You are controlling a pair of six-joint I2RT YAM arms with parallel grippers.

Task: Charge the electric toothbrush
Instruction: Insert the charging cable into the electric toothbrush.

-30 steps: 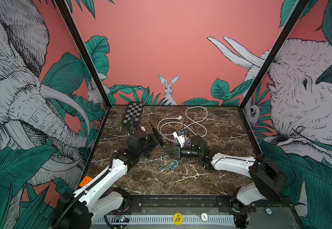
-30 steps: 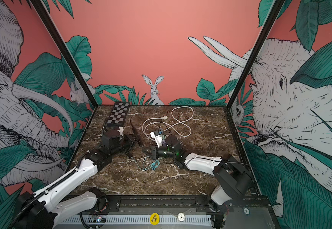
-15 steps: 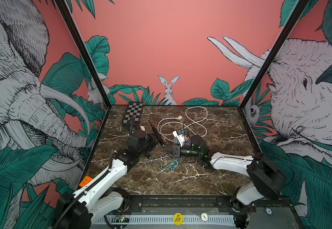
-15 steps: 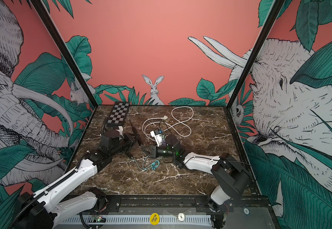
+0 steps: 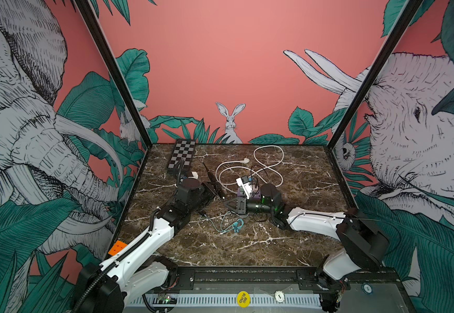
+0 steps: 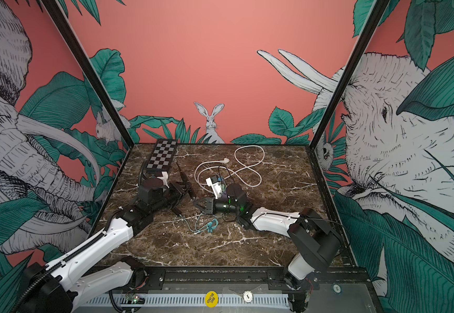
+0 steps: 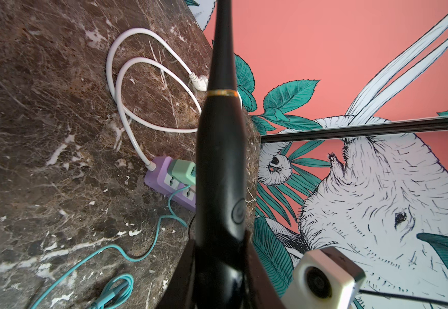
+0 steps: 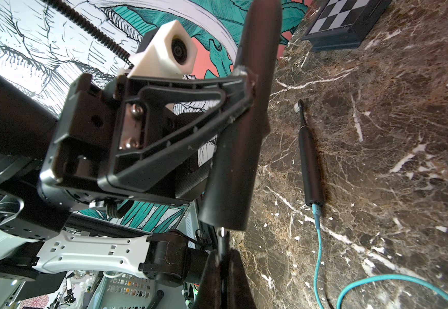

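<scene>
Left arm: reaches in low from the front-left, forearm angled toward the power strip (image 7: 154, 174), wrist rolled on its side. Left gripper (image 7: 220, 246) is clamped on the lower handle of the black toothbrush (image 7: 221, 160). The toothbrush is held off the table (image 5: 247, 252), roughly level, just left of the strip. Its base end is nearest the strip and its bristle end points away toward the back wall.

Right arm: elbow folded at the front-right, forearm stretched nearly flat, passing just in front of the strip. Right gripper (image 8: 222, 254) is closed, pinching a thin dark plug (image 8: 220, 234) with a metal tip. The tip sits right at the toothbrush's base end; contact cannot be told.

Around:
- Second toothbrush (image 8: 309, 160) lies flat on the marble left of the strip, below the left gripper, with a teal cable (image 8: 315, 211) plugged into its base.
- The teal cable lies in loose loops in front of the strip and runs to a mint adapter (image 7: 182, 171) seated in it.
- White wrist camera of the right arm, with a black lead, sits above the strip.
- White cord (image 7: 133, 136) leaves the strip and coils behind it.
- Chessboard (image 5: 182, 157) is well apart, back-left of the strip.
- In both top views the left gripper body hides most of the second toothbrush.

Writing: yellow sticker (image 5: 243, 298) on the front rail reads "BIG BLIND". Power symbol on the toothbrush button
</scene>
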